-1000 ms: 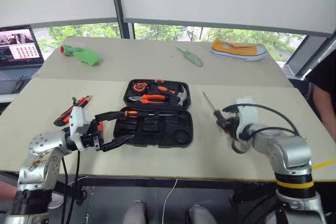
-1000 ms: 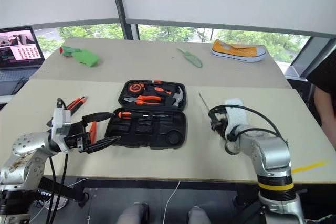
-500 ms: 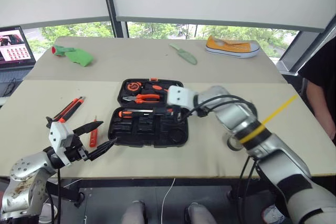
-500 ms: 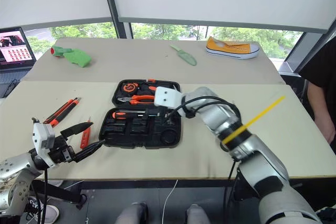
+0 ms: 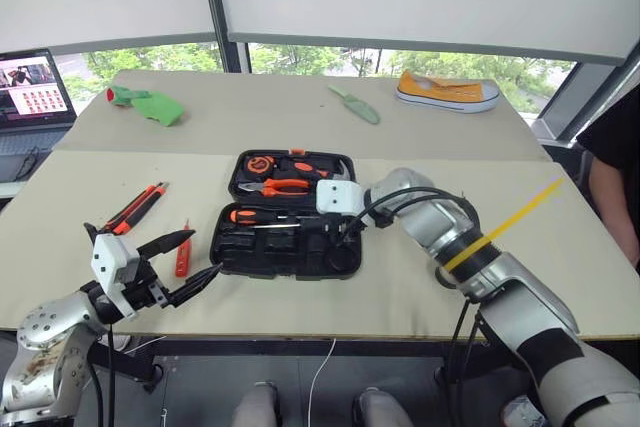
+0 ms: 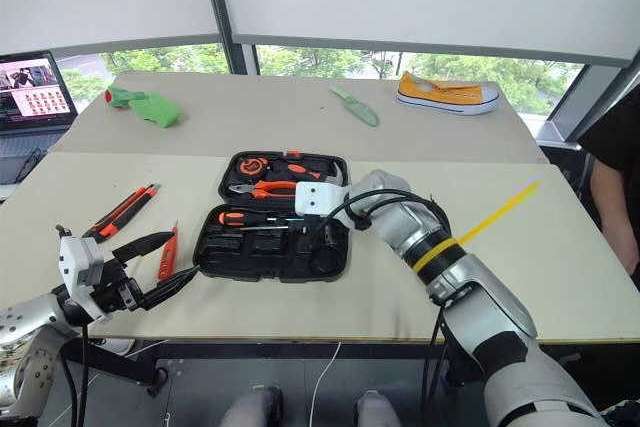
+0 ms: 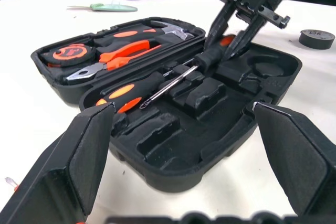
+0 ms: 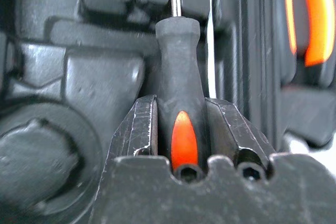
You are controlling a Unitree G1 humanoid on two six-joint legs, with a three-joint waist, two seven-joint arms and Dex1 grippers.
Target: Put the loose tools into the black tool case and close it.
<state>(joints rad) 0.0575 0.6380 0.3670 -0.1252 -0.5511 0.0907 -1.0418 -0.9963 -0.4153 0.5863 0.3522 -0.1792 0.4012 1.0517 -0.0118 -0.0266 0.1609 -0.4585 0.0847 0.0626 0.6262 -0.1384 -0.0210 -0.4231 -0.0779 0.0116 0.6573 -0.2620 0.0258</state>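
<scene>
At frame centre, right gripper (image 5: 340, 232) has jaws clamped on a silver-shafted screwdriver (image 8: 179, 124), handle w/ orange inset, held over the near half of the open black tool case (image 5: 290, 252). A second screwdriver (image 5: 265, 216) lies in the case beside it. Lid half holds pliers (image 5: 280, 187) & tape measure (image 5: 258, 163). Lower left, left gripper (image 5: 185, 262) hovers w/ jaws wide apart, nothing between them. Just beyond it on the desk (image 5: 400, 292): short orange tester screwdriver (image 5: 183, 250), utility knife (image 5: 138, 207). Upper frame: green trowel (image 5: 355, 105), yellow shoe (image 5: 446, 92).
</scene>
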